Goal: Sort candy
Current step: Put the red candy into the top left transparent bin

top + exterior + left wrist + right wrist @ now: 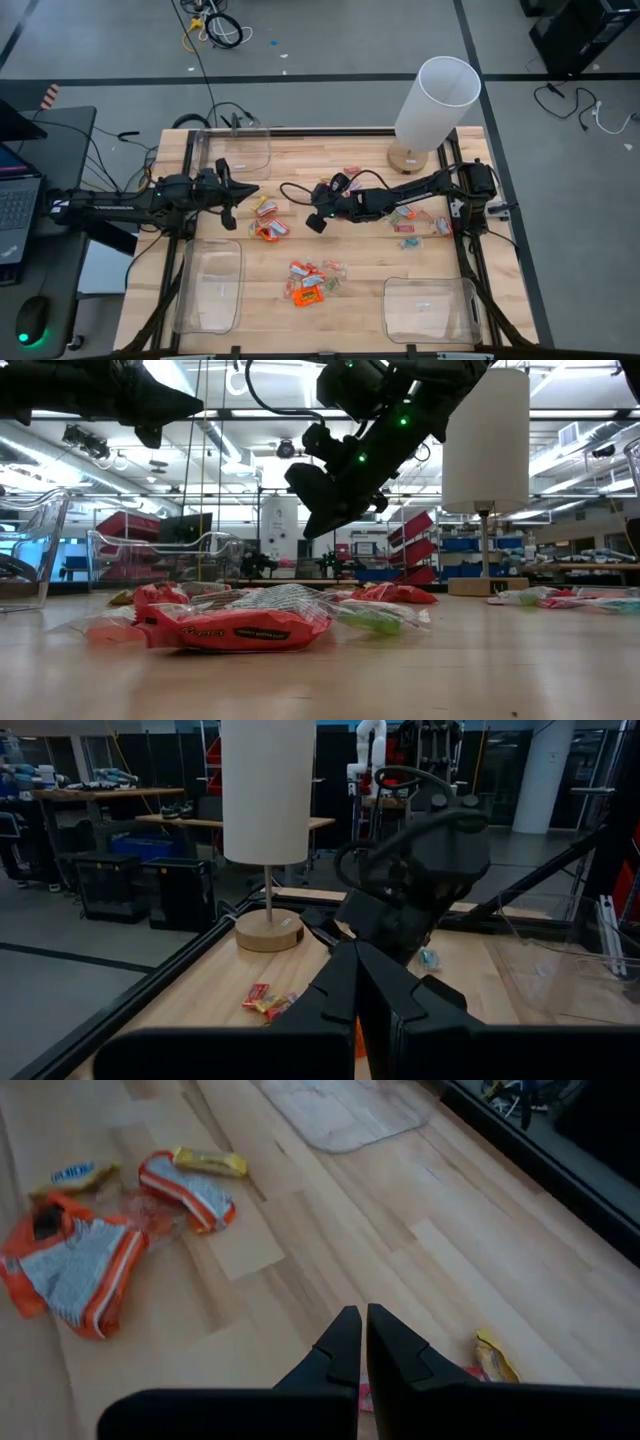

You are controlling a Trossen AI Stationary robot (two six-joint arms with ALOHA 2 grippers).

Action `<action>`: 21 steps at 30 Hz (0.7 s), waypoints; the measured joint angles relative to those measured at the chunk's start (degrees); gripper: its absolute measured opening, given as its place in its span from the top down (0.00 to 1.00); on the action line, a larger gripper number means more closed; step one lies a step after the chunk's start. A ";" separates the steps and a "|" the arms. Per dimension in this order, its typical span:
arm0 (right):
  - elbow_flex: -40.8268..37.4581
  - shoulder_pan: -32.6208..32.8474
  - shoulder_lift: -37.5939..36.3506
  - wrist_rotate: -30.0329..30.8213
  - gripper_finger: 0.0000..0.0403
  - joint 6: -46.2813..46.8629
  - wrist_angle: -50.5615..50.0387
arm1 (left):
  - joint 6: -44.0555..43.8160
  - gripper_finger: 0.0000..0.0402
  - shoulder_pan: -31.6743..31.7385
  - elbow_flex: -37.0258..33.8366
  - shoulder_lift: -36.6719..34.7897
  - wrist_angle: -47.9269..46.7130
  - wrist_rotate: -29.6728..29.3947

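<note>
Wooden table held candy scattered loose; all three bins looked empty, so sorting seemed barely begun. Left gripper and right gripper were clenched, holding nothing visible.

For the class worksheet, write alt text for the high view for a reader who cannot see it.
Two dark robot arms reach inward over a wooden table, the left gripper and right gripper either side of scattered wrapped candy. Three clear plastic bins sit near the edges, and a white lamp stands at the far right.
</note>
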 joint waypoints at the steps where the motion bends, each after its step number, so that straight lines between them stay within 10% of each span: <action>1: 0.00 0.00 0.00 0.00 0.98 -0.60 0.03 | 0.00 0.98 0.02 0.00 -0.02 0.00 0.00; 21: -0.11 0.00 -0.02 -3.59 0.98 -16.18 -0.07 | 0.00 0.98 0.01 0.00 -0.01 -0.87 0.00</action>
